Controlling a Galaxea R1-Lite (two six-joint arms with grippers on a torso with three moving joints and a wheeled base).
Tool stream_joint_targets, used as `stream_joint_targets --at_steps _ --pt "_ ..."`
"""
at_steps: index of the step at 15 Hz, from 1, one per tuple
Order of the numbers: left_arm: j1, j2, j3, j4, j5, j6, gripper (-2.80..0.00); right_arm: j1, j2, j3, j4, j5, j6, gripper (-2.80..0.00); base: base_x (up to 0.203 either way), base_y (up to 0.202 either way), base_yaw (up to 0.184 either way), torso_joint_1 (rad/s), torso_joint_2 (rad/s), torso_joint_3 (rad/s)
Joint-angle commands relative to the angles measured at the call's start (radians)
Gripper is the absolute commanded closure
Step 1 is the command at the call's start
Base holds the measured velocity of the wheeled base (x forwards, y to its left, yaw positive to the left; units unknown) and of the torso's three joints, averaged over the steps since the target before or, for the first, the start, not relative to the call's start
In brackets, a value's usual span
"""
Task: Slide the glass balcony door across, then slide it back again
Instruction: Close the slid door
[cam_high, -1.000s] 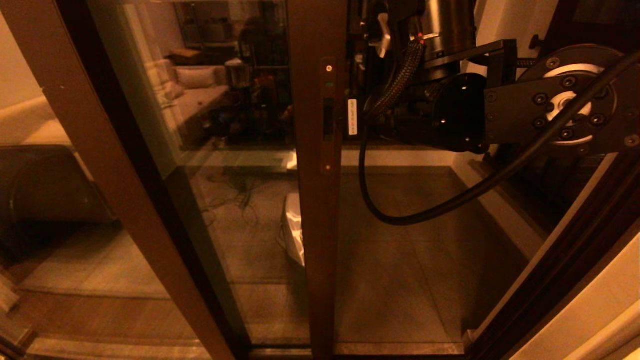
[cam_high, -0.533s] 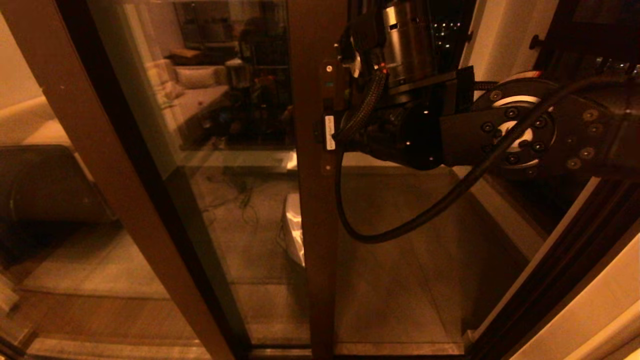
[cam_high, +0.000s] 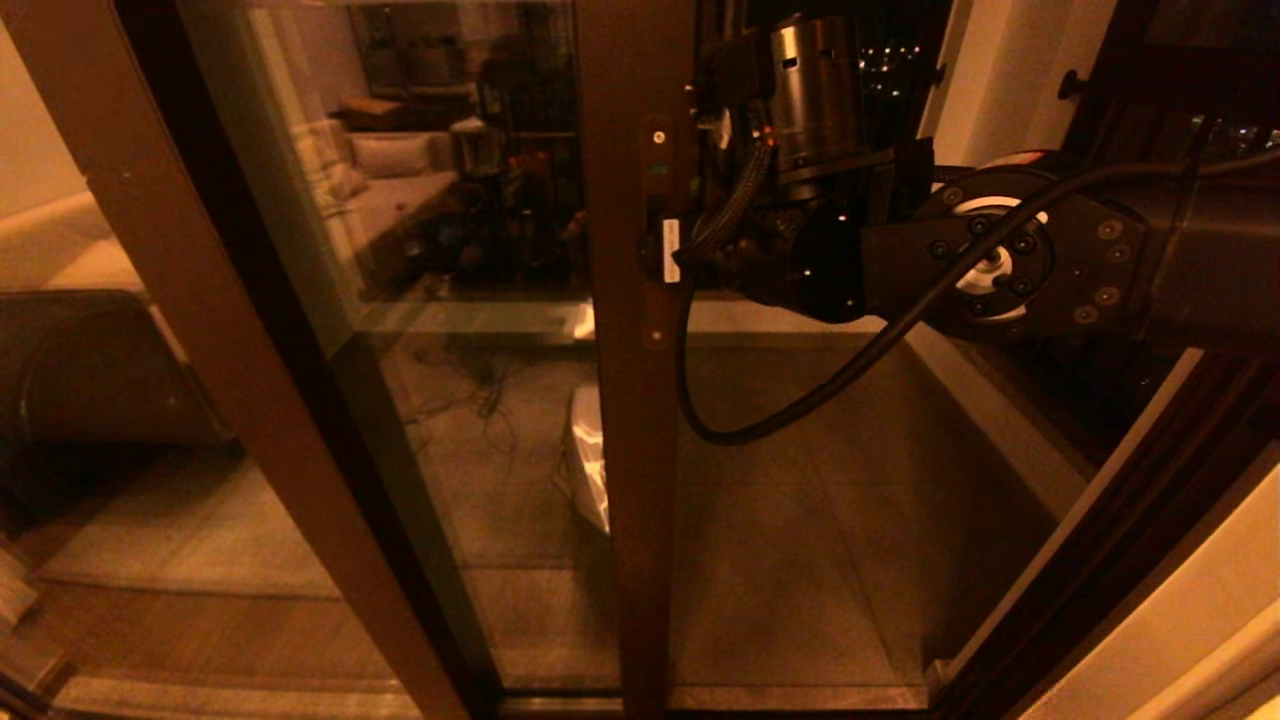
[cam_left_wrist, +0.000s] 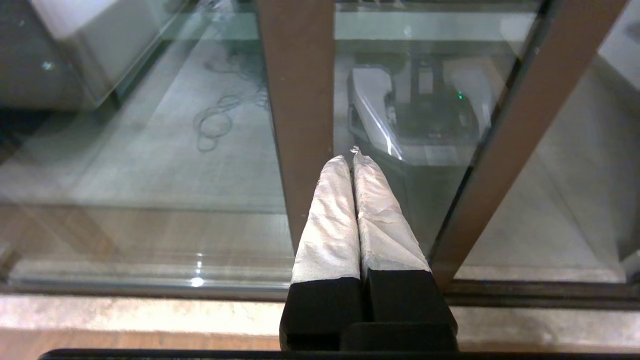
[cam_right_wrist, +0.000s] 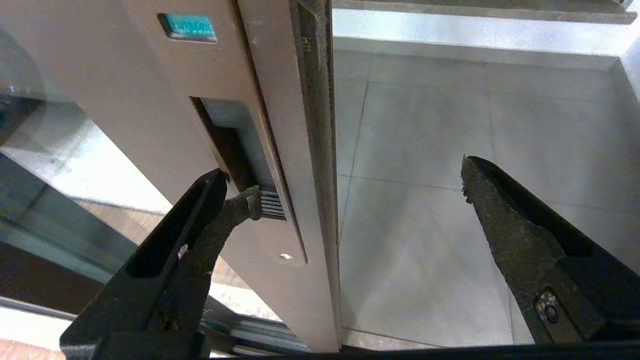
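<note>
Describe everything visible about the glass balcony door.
The door is a tall reflective glass pane in a brown frame, standing upright and partly slid aside, with open balcony floor past its edge. Its right upright carries a slim dark recessed handle, screws and a green mark. The right pincer is open and straddles that upright: one finger reaches into the handle recess, the other stands clear beyond the edge.

Glossy, reflective glass in the door (cam_high: 470, 300); smooth matt brown frame. Rough, worn black pads (cam_right_wrist: 505, 220) on the right claw (cam_right_wrist: 350, 195). Crinkled white wrapping on the left claw (cam_left_wrist: 353, 160).
</note>
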Motion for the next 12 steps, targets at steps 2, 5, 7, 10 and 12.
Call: stream_joint_targets --at_steps 2,5,7,10,12 --pt "0.001 0.000 0.000 0.000 0.000 0.000 0.00 -0.008 -0.008 -0.002 -0.001 -0.006 0.002 -2.80 0.000 0.000 0.000 0.000 0.00 0.000" --pt "0.001 0.000 0.000 0.000 0.000 0.000 0.00 -0.010 -0.010 -0.002 0.000 -0.006 0.003 -2.80 0.000 0.000 0.000 0.000 0.00 0.000" --pt "0.001 0.000 0.000 0.000 0.000 0.000 0.00 -0.023 -0.008 -0.002 0.001 -0.007 0.000 -2.80 0.000 0.000 0.000 0.000 0.00 0.000" --pt "0.001 0.000 0.000 0.002 0.000 0.000 0.00 -0.032 -0.008 0.004 0.003 -0.008 -0.003 -2.80 0.000 0.000 0.000 0.000 0.00 0.000" --pt "0.001 0.000 0.000 0.000 0.000 0.000 0.00 -0.035 -0.007 0.005 0.004 -0.008 -0.003 -2.80 0.000 0.000 0.000 0.000 0.00 0.000"
